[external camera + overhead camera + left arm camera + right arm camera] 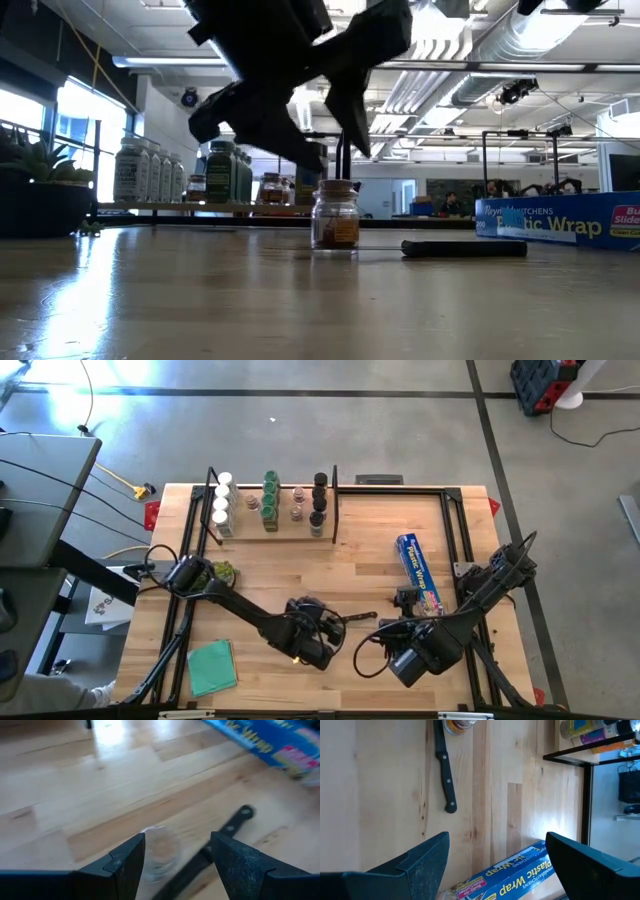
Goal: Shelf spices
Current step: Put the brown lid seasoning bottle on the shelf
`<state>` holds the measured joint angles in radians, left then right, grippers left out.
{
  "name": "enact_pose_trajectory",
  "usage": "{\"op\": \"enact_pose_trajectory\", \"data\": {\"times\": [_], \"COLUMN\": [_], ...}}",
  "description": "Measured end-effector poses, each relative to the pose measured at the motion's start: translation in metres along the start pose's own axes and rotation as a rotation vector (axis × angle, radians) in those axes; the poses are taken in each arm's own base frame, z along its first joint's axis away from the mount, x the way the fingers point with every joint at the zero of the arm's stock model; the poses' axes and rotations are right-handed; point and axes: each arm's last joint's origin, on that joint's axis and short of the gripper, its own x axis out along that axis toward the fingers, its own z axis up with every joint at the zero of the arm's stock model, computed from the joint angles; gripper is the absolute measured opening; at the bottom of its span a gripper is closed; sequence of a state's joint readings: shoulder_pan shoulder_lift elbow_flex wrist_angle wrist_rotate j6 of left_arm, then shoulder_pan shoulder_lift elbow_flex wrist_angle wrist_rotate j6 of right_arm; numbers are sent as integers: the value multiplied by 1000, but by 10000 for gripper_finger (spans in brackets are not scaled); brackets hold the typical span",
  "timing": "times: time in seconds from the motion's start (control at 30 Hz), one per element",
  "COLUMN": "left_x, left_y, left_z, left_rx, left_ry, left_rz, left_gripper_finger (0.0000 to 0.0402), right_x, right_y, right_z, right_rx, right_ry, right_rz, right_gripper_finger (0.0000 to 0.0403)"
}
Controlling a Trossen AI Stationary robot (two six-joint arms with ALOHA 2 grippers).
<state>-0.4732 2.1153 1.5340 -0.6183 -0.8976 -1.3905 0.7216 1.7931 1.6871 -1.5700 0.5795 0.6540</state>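
Note:
A small clear spice jar [335,215] with brownish contents stands upright on its base on the wooden table, just beyond a dark-handled knife [463,247]. My left gripper [177,837] hovers open a little above the jar [159,852], fingers slanting down toward the table's right; in the high view this gripper [330,628] hides the jar. My right gripper [497,836] hangs open over the near right of the table, holding nothing. Several more jars [270,500] stand in rows on the shelf [285,528] at the far edge.
A long blue plastic-wrap box [420,572] lies on the right, beyond my right gripper [395,650]. The knife [358,620] lies between the two grippers. A green cloth [212,665] lies at the near left and a small plant [222,572] beside the left arm.

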Motion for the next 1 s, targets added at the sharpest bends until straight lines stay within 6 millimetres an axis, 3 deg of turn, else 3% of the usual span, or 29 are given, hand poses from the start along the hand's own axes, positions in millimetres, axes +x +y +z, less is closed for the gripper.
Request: {"op": "enact_pose_trajectory", "data": {"times": [0.37, 0.67, 0.87, 1.0], "left_x": [22, 43, 47, 49], "left_y": [5, 10, 12, 12], "left_z": [-21, -15, -13, -12], "left_rx": [94, 84, 54, 25], "left_ry": [40, 18, 105, 143], "left_rz": [56, 106, 104, 107], "left_gripper_finger": [245, 270, 257, 224], "right_x": [0, 0, 0, 0], "right_y": [0, 0, 0, 0], "right_z": [1, 2, 2, 2], "right_rx": [3, 2, 2, 2], "right_ry": [-15, -18, -18, -18], "right_rz": [-8, -5, -5, -5], "right_gripper_finger": [326, 326, 326, 326]}}
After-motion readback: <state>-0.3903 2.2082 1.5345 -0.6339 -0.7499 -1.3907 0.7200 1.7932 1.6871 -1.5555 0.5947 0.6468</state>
